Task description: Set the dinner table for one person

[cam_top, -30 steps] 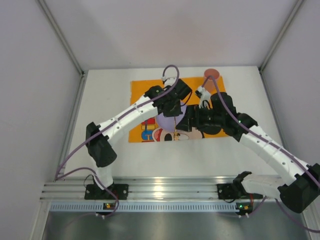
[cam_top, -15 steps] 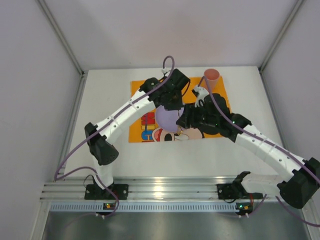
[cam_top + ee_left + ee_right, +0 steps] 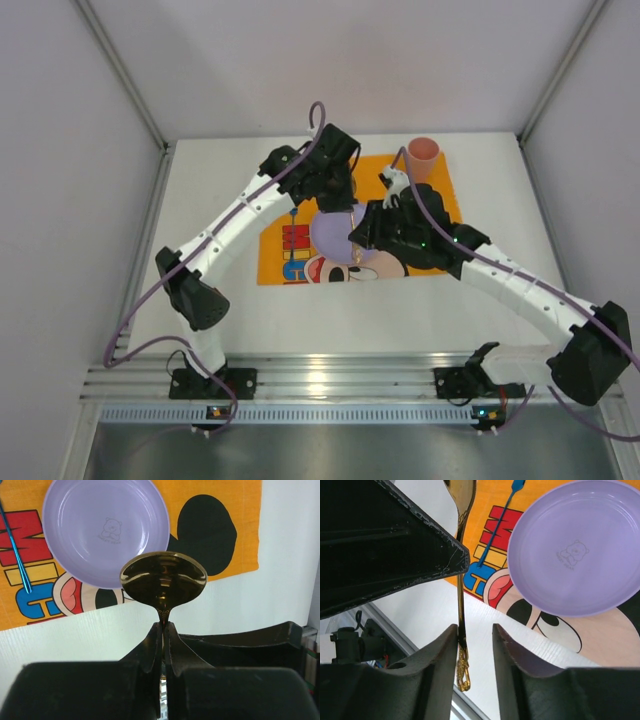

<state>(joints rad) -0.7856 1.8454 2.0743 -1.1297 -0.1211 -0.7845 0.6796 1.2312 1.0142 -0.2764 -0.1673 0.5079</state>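
My left gripper [image 3: 163, 626] is shut on the neck of a gold spoon [image 3: 162, 580], holding it in the air above the dinner table [image 3: 210, 200]. In the right wrist view the spoon's thin handle [image 3: 461, 605] runs down between my right gripper's [image 3: 475, 627] fingers. It lies against one finger, and a gap shows to the other. A lilac plate [image 3: 105, 530] sits on the orange Mickey Mouse placemat [image 3: 235, 510], with a blue utensil [image 3: 15, 550] on the mat beside it. From above, both grippers meet over the plate [image 3: 330, 238].
A pink cup [image 3: 423, 152] stands at the placemat's far right corner. The ribbed aluminium rail [image 3: 320, 380] runs along the near edge with both arm bases. The left arm's black body [image 3: 380, 540] fills the upper left of the right wrist view.
The left arm has risen with the spoon. The right gripper has moved toward the far side, and its jaws have narrowed around the spoon handle.
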